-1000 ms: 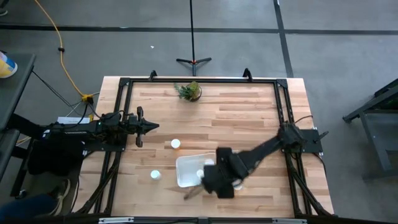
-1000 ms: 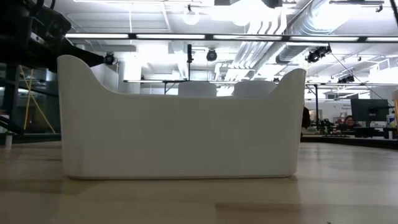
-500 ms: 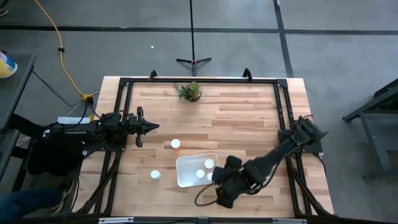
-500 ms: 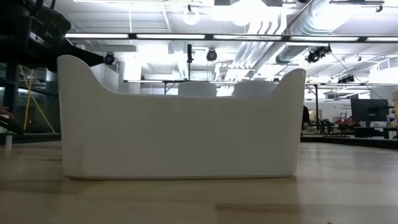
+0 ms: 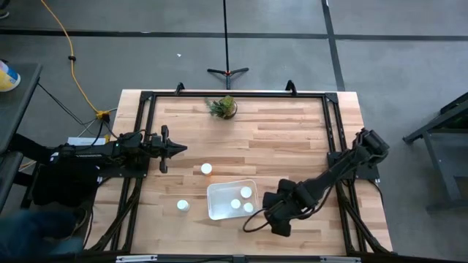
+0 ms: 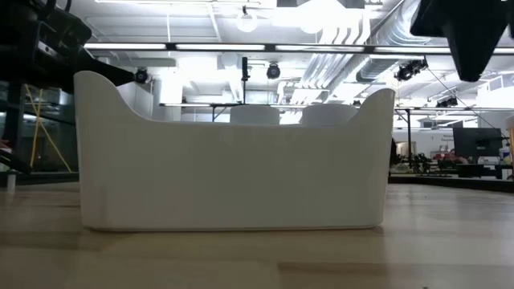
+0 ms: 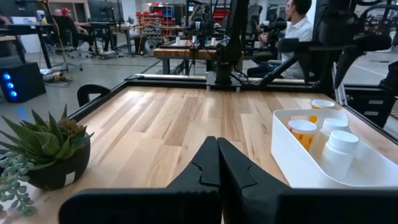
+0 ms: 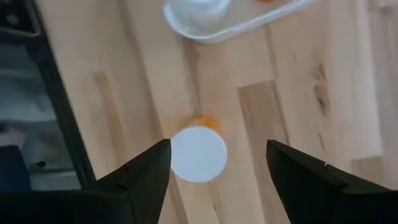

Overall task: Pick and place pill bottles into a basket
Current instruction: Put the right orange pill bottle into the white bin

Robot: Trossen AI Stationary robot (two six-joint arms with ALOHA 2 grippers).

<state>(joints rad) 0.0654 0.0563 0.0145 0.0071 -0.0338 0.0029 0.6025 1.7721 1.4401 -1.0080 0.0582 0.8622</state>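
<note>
Hovering low over the wood just beside the basket, the right gripper has its fingers spread wide and grasps nothing. Its wrist view shows a white-capped pill bottle standing on the table directly beneath, between the spread fingers — a stance that suits a straight descent onto the cap. Three bottles already stand inside the basket, so the job looks roughly half done. Two more wait on the table: one beyond the basket and one to its left. The left gripper is parked at the table's left edge, fingers pressed together and empty, near the potted plant — clear of the working arm's path.
</note>
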